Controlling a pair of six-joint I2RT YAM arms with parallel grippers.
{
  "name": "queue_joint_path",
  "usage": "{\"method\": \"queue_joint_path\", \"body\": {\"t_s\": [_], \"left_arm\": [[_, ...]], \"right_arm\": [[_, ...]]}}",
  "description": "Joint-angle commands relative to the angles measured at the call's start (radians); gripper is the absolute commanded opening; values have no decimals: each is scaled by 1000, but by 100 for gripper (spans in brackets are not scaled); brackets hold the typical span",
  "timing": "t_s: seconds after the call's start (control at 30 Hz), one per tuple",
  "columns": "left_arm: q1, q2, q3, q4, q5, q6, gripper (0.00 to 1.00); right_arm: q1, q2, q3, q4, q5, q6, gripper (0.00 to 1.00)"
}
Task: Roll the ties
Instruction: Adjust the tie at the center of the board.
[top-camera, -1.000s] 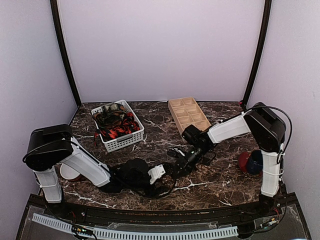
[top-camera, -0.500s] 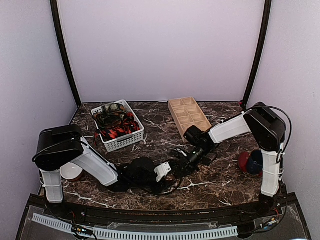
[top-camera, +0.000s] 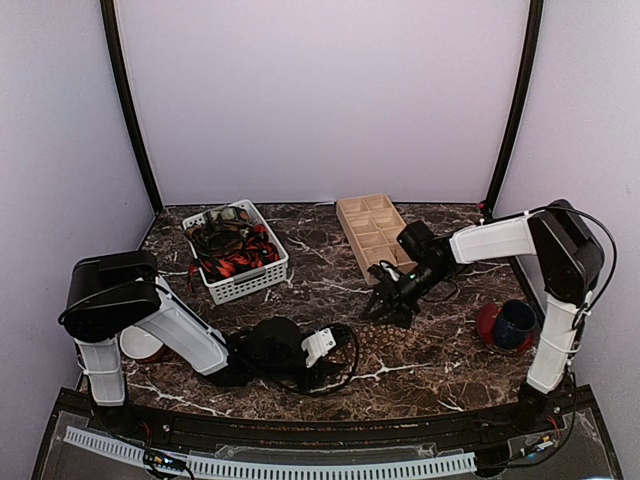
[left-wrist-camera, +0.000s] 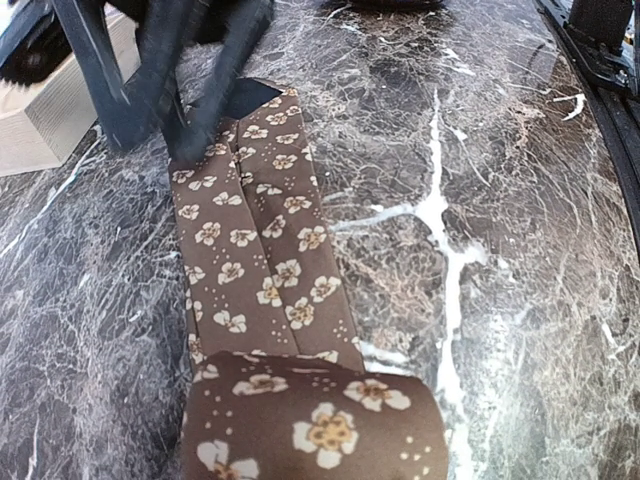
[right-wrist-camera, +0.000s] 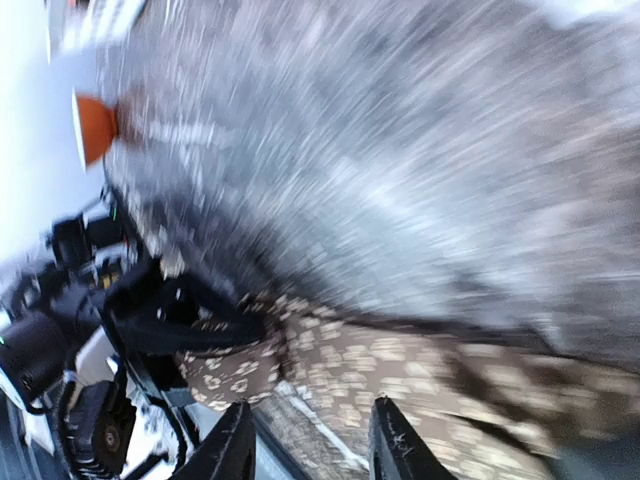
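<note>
1. Left gripper (top-camera: 325, 347): low over the near part of the marble table (top-camera: 450, 370), arm folded, forearm lying along the surface. From overhead the hand hides what it holds. The right wrist view, though smeared, shows its dark fingers (right-wrist-camera: 200, 325) closed on the rolled end of the tie.
2. Brown tie (left-wrist-camera: 265, 270): brown cloth with tan flowers and fine dots. The left wrist view gives it sharply: a fat roll (left-wrist-camera: 315, 425) at the bottom of the frame, then a flat strip, folded lengthwise, running away across the table. From overhead it reads only as a speckled brown band between the two grippers.
3. White bowl (top-camera: 138, 345): beside the left arm's base.
4. Right gripper (top-camera: 385, 308): arm stretched leftward, wrist tipped down at the strip's far end. Jaws apart, with nothing seen between them in its own view.
5. Red bowl (top-camera: 488, 322) holding a dark cup (top-camera: 515, 322): by the right arm's base.
6. White basket (top-camera: 250, 285): back left, holding a tangle of other ties (top-camera: 232, 258), red-and-black and dark.
7. Wooden tray (top-camera: 375, 232): back centre, divided into compartments.
</note>
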Motion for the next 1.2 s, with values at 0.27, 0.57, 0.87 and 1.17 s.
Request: {"method": "queue_joint_path", "body": {"t_s": [0.27, 0.57, 0.87, 1.17], "left_arm": [[-4, -5, -30, -113, 23, 30, 23], [-4, -5, -30, -115, 19, 32, 23], [-4, -1, -30, -117, 16, 35, 24], [-4, -1, -30, -118, 9, 34, 24]], "right_arm": [[-97, 53, 136, -147, 261, -53, 43], [-48, 102, 146, -191, 238, -105, 35], [-47, 78, 140, -216, 206, -131, 13], [-58, 70, 95, -231, 251, -135, 29]]}}
